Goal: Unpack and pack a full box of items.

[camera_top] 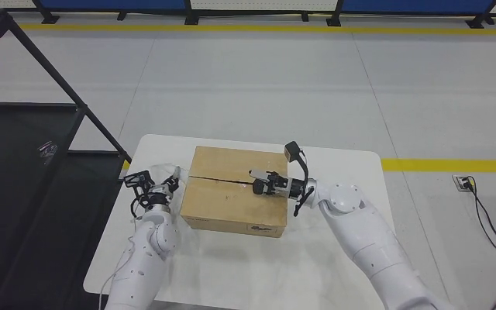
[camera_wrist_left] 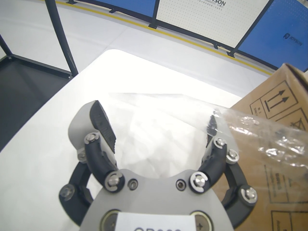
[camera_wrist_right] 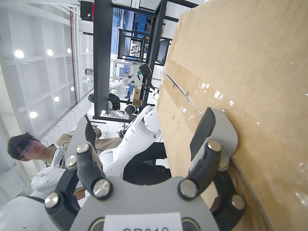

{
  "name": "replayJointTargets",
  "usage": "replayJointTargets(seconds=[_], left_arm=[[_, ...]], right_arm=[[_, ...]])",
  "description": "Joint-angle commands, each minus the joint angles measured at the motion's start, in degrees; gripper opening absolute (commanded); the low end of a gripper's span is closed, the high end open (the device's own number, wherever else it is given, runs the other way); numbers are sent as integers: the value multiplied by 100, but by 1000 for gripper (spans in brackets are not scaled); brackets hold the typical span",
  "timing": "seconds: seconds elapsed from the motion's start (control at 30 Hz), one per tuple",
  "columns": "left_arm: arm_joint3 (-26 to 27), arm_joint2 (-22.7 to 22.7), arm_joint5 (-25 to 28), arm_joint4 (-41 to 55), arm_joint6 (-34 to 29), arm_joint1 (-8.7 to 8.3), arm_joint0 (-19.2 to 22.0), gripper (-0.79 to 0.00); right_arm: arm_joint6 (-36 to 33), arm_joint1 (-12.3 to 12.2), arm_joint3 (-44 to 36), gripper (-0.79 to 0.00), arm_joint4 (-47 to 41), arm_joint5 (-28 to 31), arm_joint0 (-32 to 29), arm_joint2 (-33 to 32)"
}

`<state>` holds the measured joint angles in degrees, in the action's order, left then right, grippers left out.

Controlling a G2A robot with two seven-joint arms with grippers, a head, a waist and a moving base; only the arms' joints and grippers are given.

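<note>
A closed brown cardboard box (camera_top: 232,186) stands in the middle of the white table (camera_top: 341,256), its top flaps meeting at a taped seam (camera_wrist_right: 185,94). My right gripper (camera_top: 256,184) lies sideways over the box top near the seam and is open (camera_wrist_right: 146,131); one fingertip (camera_wrist_right: 207,126) rests against the cardboard and the other is in the air. My left gripper (camera_top: 153,180) is open beside the box's left side, low over the table. A crumpled clear plastic sheet (camera_wrist_left: 252,131) lies between its fingers (camera_wrist_left: 103,123) and drapes toward the box wall (camera_wrist_left: 276,102).
A black metal frame rack (camera_top: 46,147) stands close off the table's left edge. Bare tabletop (camera_top: 232,263) lies in front of the box and to its right. The table's far left corner (camera_wrist_left: 113,56) sits just beyond the left gripper.
</note>
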<state>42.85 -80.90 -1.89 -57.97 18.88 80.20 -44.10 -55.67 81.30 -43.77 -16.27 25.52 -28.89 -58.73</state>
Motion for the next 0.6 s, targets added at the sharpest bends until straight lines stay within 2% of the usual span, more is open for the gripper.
replayJointTargets(seconds=[0.0, 0.27, 0.57], left_arm=[[-22, -50, 21, 263, 53, 23, 47, 0], [19, -208, 478, 931, 381, 63, 14, 0], [92, -292, 755, 1123, 191, 40, -84, 0]], right_arm=[[3, 4, 23, 0, -14, 11, 7, 1], [-3, 7, 107, 0, -44, 57, 36, -14], [-26, 28, 154, 0, -48, 45, 102, 19]])
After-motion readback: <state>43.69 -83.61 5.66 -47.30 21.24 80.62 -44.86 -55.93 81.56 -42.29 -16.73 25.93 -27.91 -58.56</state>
